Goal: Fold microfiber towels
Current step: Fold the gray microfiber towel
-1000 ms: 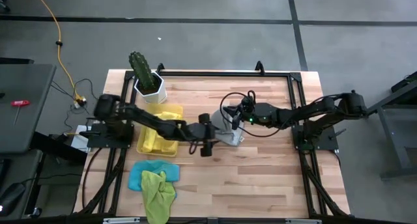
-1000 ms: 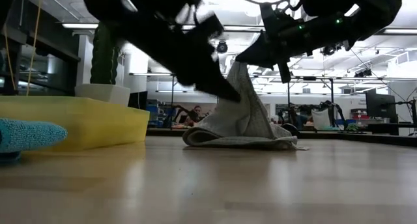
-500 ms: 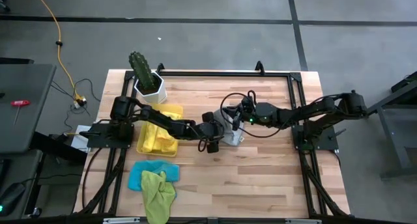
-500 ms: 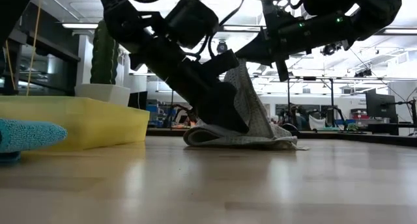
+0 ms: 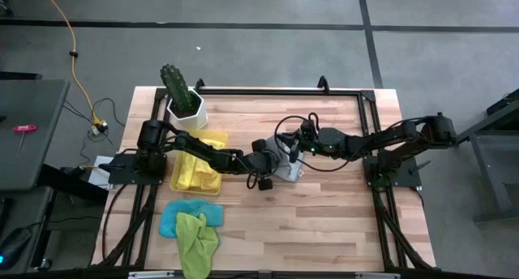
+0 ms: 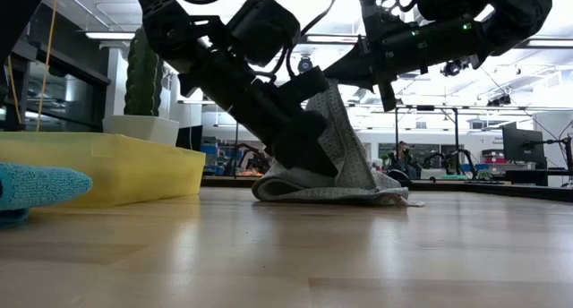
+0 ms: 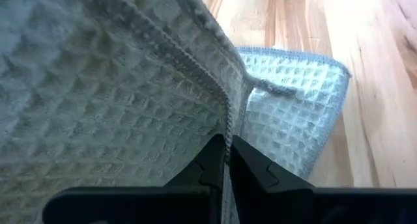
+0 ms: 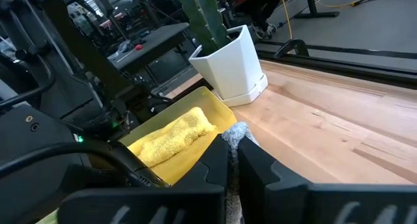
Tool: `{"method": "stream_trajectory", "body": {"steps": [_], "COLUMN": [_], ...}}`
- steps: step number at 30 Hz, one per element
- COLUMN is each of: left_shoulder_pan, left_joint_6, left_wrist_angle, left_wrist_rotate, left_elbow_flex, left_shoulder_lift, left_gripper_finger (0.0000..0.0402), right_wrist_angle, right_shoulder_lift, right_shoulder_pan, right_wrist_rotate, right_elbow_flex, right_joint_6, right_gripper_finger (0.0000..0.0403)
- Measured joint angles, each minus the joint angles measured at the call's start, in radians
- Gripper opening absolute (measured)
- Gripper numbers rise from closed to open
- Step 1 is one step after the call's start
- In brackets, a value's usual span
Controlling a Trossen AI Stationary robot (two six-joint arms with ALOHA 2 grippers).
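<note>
A grey waffle-weave towel (image 6: 345, 169) is at the table's middle. Its upper corner is raised and its lower part lies bunched on the wood (image 5: 290, 173). My right gripper (image 8: 233, 149) is shut on the raised corner. My left gripper (image 7: 228, 149) reaches in from the table's left and is shut on the towel's hanging hemmed edge (image 6: 315, 156). Yellow towels (image 5: 195, 172) lie in a yellow tray (image 5: 212, 138). A light blue towel (image 5: 170, 221) and a lime green one (image 5: 197, 237) lie near the table's front left. My left gripper pinches the towel's stitched hem (image 7: 227, 123) between its two fingers. It comes slanting down from the table's left. The edge runs up from the fingers toward the raised corner, and the cloth below rests on the table. My right gripper pinches the towel's top corner (image 8: 236, 131) between its two fingers, coming nearly level from the table's right. The corner is lifted clear (image 6: 333, 89). The cloth hangs from it like a tent, with its bottom on the wood.
A cactus in a white pot (image 5: 185, 100) stands at the far left, behind the tray. A black frame (image 5: 276, 92) runs around the table's edges. Bare wood (image 5: 324, 222) lies on the near and right sides of the grey towel.
My left gripper has moved toward the table's right and down to the grey towel's hanging edge, and has shut on its hem. My right gripper has kept the corner raised, and the towel's draped shape is much the same.
</note>
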Motion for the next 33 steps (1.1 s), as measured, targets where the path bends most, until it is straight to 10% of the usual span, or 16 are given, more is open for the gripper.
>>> {"method": "stream_trajectory", "body": {"steps": [26,33], "left_shoulder_pan": [0.008,0.008], "left_joint_6": [-0.001,-0.001], "left_wrist_angle": [-0.288,-0.299], "left_wrist_rotate": [0.034,0.025], "left_elbow_flex": [0.0,0.0], "left_shoulder_lift": [-0.143,-0.143], "left_gripper_finger": [0.0,0.0], "right_wrist_angle": [-0.19,-0.435], "right_shoulder_lift": [-0.035,-0.144], "right_shoulder_pan": [0.01,0.083], "right_wrist_rotate": [0.303,-0.059], "right_elbow_flex": [0.0,0.001], "right_joint_6": [-0.207,-0.161], "right_gripper_finger": [0.0208,0.0211]}}
